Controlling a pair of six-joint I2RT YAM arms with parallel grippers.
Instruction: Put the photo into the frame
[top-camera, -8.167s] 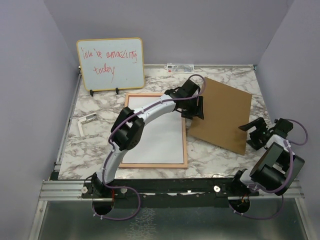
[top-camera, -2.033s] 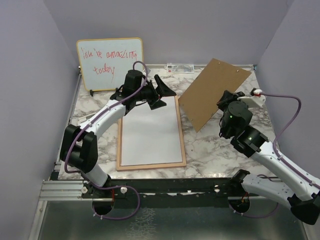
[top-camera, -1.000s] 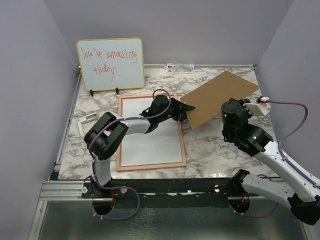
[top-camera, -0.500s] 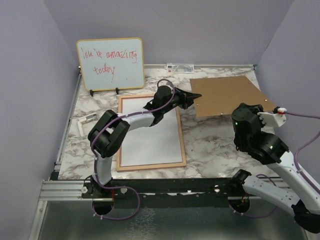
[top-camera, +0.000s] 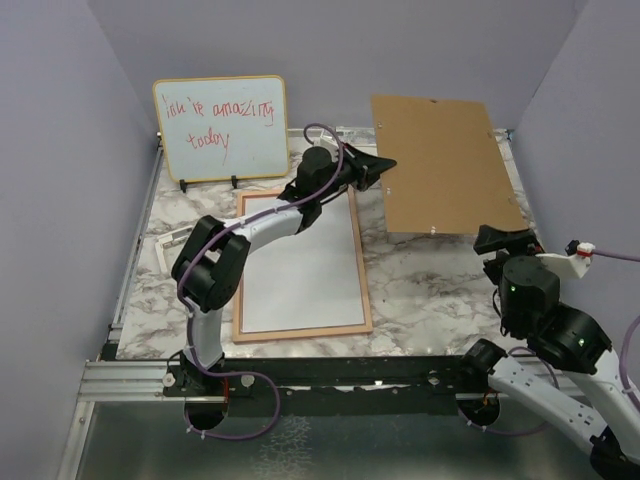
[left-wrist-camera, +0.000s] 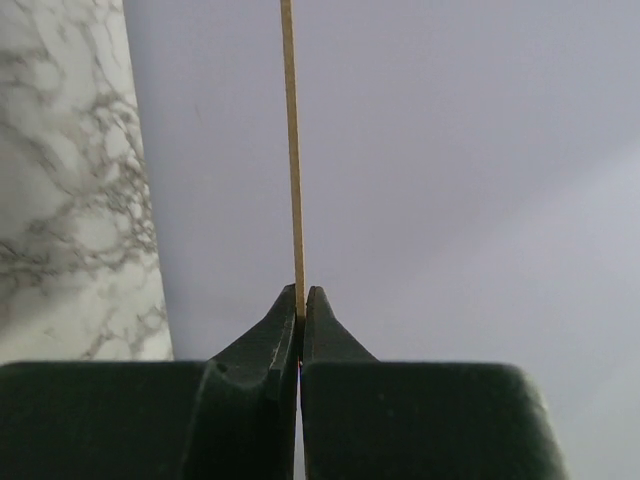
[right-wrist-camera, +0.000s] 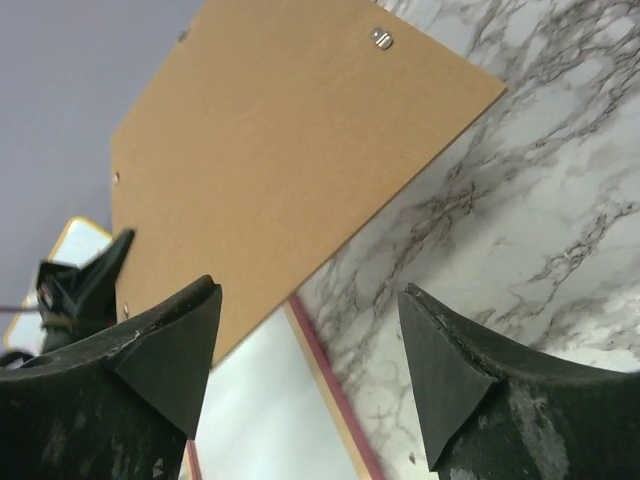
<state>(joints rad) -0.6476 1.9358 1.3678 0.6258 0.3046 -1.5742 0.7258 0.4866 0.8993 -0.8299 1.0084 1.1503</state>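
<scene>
— Where's the photo (top-camera: 300, 265)?
— In the frame (top-camera: 367, 270), matte white back up, flat on the marble desk (top-camera: 425, 290), left of centre. Frame's a rect w/ a thin pinkish wood border.
— Board (top-camera: 445, 160)?
— Brown fibreboard, small metal clips, raised over the far-right corner. L gripper (top-camera: 385, 163) is clamped on its left edge; L arm is stretched over the frame toward the far edge.
— R gripper (top-camera: 505, 240)?
— Jaws wide apart, nothing btwn them. Arm folded by the near-right corner.
— Any writing?
— Whiteboard (top-camera: 221, 127), far-left corner: red "you're amazing today".
</scene>
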